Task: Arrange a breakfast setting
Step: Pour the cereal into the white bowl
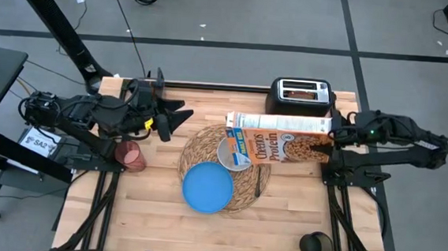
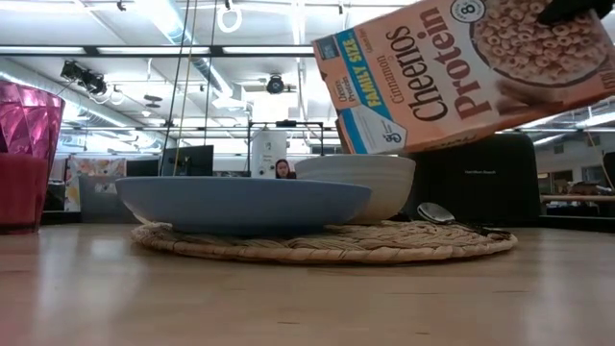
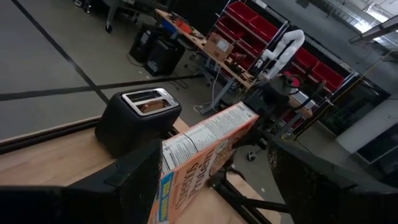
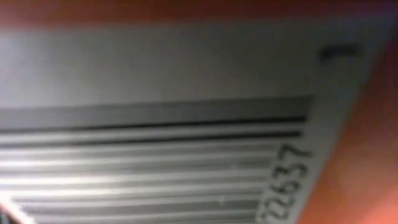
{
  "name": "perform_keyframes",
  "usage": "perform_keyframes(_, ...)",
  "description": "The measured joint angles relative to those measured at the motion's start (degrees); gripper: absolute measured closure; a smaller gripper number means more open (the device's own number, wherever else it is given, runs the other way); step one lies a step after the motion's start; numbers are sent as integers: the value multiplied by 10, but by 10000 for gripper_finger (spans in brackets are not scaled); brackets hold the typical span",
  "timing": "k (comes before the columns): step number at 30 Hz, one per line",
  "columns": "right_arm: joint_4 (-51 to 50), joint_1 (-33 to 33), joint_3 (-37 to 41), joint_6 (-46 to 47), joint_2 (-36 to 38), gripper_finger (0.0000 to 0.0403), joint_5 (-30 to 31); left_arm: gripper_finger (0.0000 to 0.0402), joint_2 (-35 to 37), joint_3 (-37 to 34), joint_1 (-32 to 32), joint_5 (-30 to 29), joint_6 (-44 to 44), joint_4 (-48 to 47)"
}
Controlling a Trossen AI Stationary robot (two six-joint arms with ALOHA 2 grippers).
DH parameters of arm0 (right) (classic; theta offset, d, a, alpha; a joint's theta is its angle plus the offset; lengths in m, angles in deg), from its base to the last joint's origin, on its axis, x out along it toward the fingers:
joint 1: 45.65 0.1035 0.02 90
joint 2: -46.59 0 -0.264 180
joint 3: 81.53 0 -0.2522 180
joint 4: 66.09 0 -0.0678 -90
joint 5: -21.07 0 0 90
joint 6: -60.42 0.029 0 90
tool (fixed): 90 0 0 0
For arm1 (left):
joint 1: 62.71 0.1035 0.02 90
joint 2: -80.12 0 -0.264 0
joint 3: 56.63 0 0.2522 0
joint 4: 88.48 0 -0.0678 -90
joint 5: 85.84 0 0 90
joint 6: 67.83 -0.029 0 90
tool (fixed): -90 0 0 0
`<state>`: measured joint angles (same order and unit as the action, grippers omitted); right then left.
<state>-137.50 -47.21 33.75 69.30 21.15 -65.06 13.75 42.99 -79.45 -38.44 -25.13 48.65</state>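
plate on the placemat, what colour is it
Blue; clearest in the high view.

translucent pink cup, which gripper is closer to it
Left. The left gripper hangs open just behind the translucent pink cup; the right gripper is far across the table, shut on the orange Cheerios box.

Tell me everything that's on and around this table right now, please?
Placemat: one, woven straw, table centre.
Plate: one, blue, on the placemat.
Bowl: one, white, on the placemat.
Spoon: one, dark, on the placemat beside the plate.
Cup: one, pink, left of the placemat.
Cereal box: one, orange, tilted above the bowl.
Toaster: one, black, far edge, toast inside.
Round object: one, dark, near right corner.
Left gripper: open, empty.
Right gripper: holding the cereal box.
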Motion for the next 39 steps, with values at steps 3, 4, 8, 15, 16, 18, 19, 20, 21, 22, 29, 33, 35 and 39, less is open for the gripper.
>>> perform_keyframes(3, -10, 0, -15, -21, -17, 124, 2, 107, 0, 0, 0, 11, 0, 0)
perform_keyframes(4, -15, 0, -19, -29, -23, 124, 4, 107, 0, 0, 0, 16, 0, -2)
perform_keyframes(8, -26, 0, -40, -61, -45, 124, 13, 107, 0, 0, 0, 32, 0, -9)
perform_keyframes(15, -29, 0, -64, -101, -69, 124, 16, 107, 0, 0, 0, 89, 0, -51)
perform_keyframes(16, -30, 0, -68, -105, -72, 124, 17, 107, 0, 0, 0, 101, -2, -60)
perform_keyframes(18, -29, 0, -76, -112, -77, 125, 17, 107, 0, 0, 0, 124, -3, -77)
perform_keyframes(19, -29, 0, -80, -116, -79, 125, 17, 107, 0, 0, 0, 134, -3, -82)
perform_keyframes(20, -30, 0, -84, -119, -80, 125, 17, 107, 0, 0, 0, 145, -3, -86)
perform_keyframes(21, -32, 0, -87, -121, -81, 125, 17, 107, 0, 0, 0, 153, -3, -90)
perform_keyframes(22, -37, 0, -89, -121, -82, 125, 17, 107, 0, 0, 0, 159, -3, -94)
perform_keyframes(29, -63, 0, -90, -130, -83, 125, 16, 107, 0, 0, 0, 164, 0, -98)
perform_keyframes(33, -63, 0, -90, -135, -83, 125, 16, 107, 0, 0, 0, 164, 2, -98)
perform_keyframes(35, -63, 0, -90, -139, -83, 125, 16, 107, 0, 0, 0, 164, 2, -98)
perform_keyframes(39, -66, 0, -102, -148, -84, 125, 16, 107, 0, 0, 0, 164, 4, -98)
